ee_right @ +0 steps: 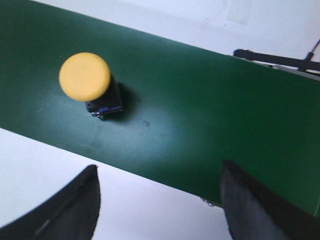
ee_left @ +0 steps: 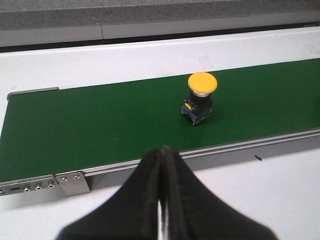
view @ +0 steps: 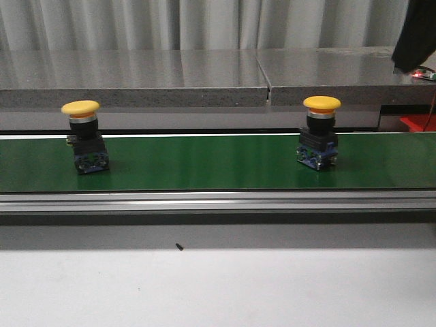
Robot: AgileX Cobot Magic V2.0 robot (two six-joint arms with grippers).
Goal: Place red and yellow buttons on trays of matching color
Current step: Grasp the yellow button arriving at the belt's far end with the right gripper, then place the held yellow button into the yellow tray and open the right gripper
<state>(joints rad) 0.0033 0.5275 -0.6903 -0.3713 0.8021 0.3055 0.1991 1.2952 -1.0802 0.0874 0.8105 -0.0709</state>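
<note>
Two yellow buttons stand upright on the green belt (view: 204, 163), one at the left (view: 82, 136) and one at the right (view: 320, 133). My left gripper (ee_left: 162, 150) is shut and empty, hanging over the white table just short of the belt's near rail, with the left button (ee_left: 201, 97) beyond it. My right gripper (ee_right: 160, 167) is open and empty above the belt's edge, with the right button (ee_right: 85, 77) apart from it on the belt. A red piece (view: 417, 122) at the far right edge may be the red tray. Red buttons and the yellow tray are out of view.
A metal rail (view: 218, 201) runs along the belt's near side, with white table (view: 218, 286) in front of it. A grey stone ledge (view: 136, 85) lies behind the belt. A dark part of the right arm (view: 415, 34) hangs at the top right.
</note>
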